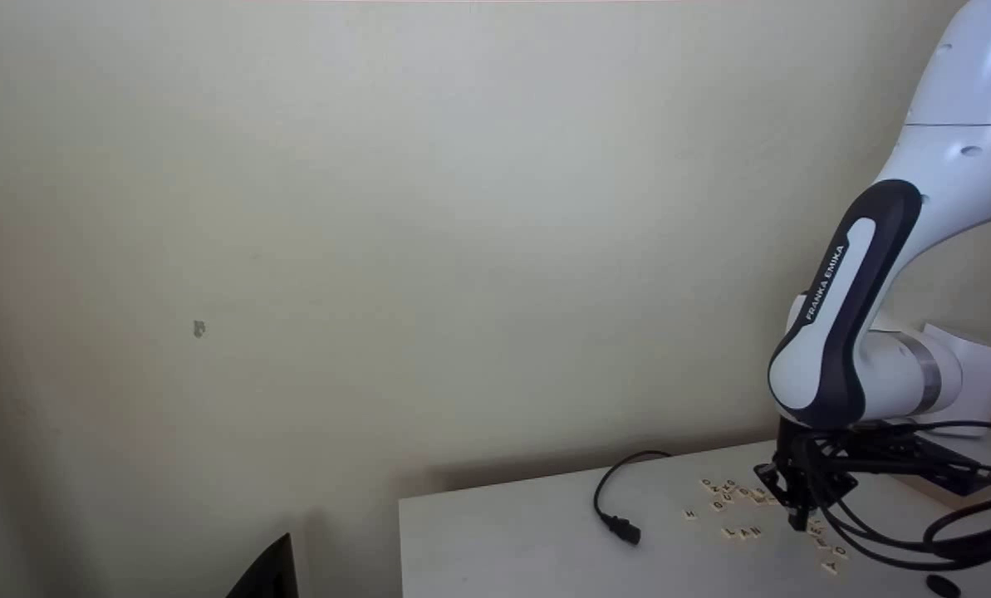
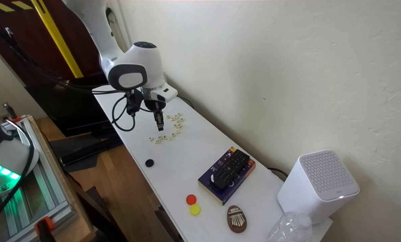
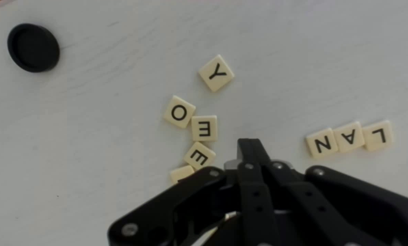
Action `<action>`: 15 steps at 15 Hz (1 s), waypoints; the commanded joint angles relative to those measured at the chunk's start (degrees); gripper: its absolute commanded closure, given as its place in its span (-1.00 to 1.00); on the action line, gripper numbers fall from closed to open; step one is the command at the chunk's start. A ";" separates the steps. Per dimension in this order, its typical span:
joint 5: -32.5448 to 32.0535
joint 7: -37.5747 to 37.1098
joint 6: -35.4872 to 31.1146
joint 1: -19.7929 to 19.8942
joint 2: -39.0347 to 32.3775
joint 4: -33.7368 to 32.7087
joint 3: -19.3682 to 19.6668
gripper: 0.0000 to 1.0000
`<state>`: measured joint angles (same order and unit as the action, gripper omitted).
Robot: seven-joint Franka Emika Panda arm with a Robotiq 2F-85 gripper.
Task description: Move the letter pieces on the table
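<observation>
Standing by the white table [image 2: 166, 174], I find a clear bottle [image 2: 292, 228] in front of a white box [image 2: 316, 188], then a brown thumb piano [image 2: 236, 219], a yellow disc [image 2: 195, 210] just beside a red disc [image 2: 191, 199], and a dark blue book [image 2: 238, 177] bearing a black remote [image 2: 230, 169]. Farther along, a round black cap [image 2: 149, 163] lies near the table's edge, and past it are the pale letter pieces [image 3: 198, 155], flat on the table, among them a chain [image 3: 204, 128] of O, E and E and a touching row [image 3: 349, 137] of L, A and N. Amid the pieces, the gripper [image 2: 160, 129] points down, its jaws pressed together; whether its tip meets the table I cannot tell. Above it rises the white arm [image 2: 133, 70], and beyond, a black cable [image 1: 622, 529] lies near the wall [image 1: 462, 249]
</observation>
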<state>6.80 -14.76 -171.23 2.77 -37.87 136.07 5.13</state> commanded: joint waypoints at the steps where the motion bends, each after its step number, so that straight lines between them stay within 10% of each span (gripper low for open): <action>1: 2.52 -1.35 -0.74 -0.88 2.23 2.97 1.13 1.00; 15: 5.44 -0.87 -1.58 3.35 0.57 1.92 -0.04 1.00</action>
<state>10.20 -16.29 -171.73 4.39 -37.15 137.74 6.31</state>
